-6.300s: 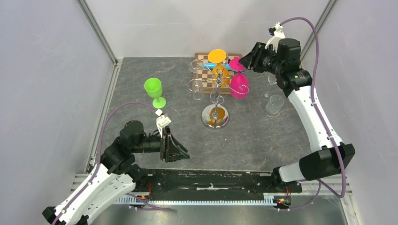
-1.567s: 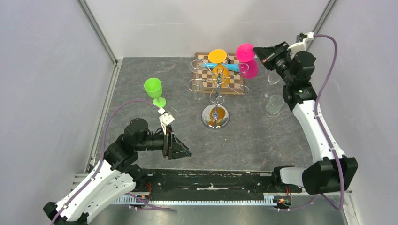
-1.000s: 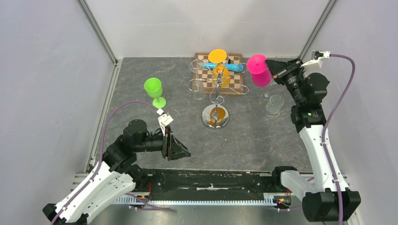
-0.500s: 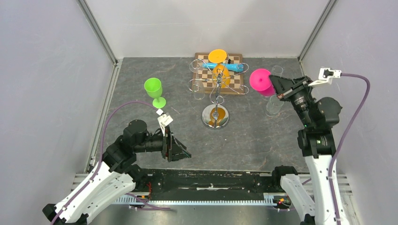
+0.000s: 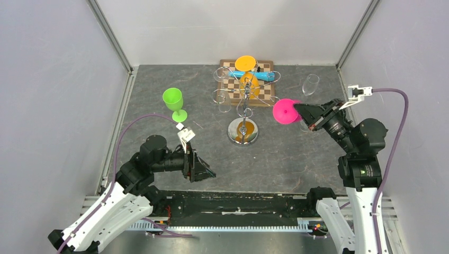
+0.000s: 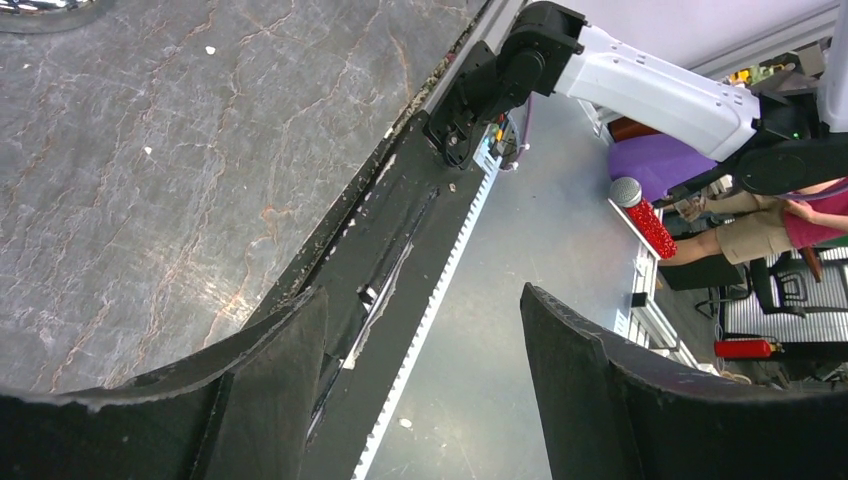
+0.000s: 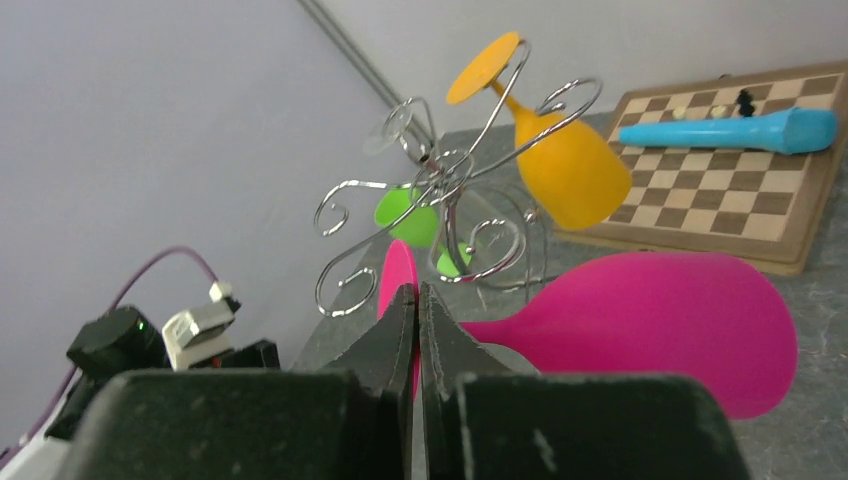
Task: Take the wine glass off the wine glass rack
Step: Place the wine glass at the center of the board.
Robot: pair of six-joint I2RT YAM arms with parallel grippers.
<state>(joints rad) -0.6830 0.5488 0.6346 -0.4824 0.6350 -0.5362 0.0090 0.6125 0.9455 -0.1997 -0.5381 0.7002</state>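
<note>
The pink wine glass [image 5: 286, 111], which earlier hung on the right side of the wine glass rack [image 5: 244, 95], is now off it, clamped in the right gripper [image 5: 303, 112]. It swung out toward the desk's [image 5: 286, 159] far right corner, then came nearer, and now sits tipped just right of the rack.

A wooden chessboard [image 5: 266, 94] lies flat at the far middle of the dark grey, marble-veined tabletop [image 5: 296, 159]. A light blue plastic tube [image 5: 263, 75] lies across its far part, with a small black piece [image 7: 743, 97] just beyond it. A clear stemmed glass [image 5: 311, 84] stands upright at the far right, well apart from the board.
</note>
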